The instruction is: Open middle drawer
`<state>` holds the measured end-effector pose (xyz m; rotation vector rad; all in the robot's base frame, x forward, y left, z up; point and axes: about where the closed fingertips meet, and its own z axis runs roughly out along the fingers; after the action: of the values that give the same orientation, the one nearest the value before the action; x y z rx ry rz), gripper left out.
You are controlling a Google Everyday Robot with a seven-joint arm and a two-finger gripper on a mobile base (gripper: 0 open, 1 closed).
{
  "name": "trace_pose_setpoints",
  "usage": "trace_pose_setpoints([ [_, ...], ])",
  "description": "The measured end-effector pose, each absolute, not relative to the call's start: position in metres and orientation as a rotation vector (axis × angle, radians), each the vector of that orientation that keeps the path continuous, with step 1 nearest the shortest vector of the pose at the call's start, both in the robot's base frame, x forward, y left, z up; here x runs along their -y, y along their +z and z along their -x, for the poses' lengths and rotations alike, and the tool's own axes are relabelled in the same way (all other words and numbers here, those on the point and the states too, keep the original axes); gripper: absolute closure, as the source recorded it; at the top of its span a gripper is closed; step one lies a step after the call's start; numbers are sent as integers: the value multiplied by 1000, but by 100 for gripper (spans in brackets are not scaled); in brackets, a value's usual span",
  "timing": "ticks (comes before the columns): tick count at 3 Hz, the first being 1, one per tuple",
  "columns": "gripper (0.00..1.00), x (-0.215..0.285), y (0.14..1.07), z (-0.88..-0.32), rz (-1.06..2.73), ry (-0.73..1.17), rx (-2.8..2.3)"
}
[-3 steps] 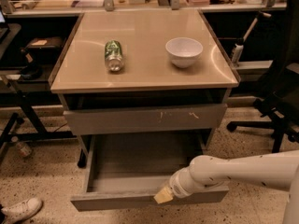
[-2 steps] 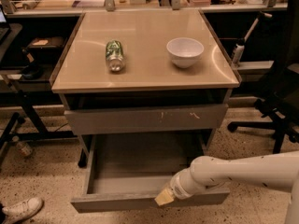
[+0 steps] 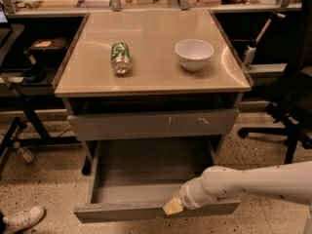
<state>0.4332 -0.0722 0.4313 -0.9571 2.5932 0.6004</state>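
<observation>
While the middle drawer (image 3: 122, 211) stands open, gripper (image 3: 173, 206) at its front rim, grip unclear

Tan cabinet top (image 3: 151, 74), 2 items.
Green can (image 3: 120, 57) on side L, white bowl (image 3: 194, 53) R; gripper (image 3: 171, 206) below, at middle drawer (image 3: 122, 212) front.

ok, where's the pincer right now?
Camera view, low centre-right: the pincer sits at the front edge of the pulled-out middle drawer, below the scratched drawer front.

Tabletop (image 3: 156, 77) glare, hand (image 3: 173, 206) perhaps shadowed at middle drawer (image 3: 122, 212)
</observation>
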Motion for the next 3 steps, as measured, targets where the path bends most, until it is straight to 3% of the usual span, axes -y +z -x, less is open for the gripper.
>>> trace_pose_setpoints([
  [3, 100, 81, 436, -420, 904, 584, -2620],
])
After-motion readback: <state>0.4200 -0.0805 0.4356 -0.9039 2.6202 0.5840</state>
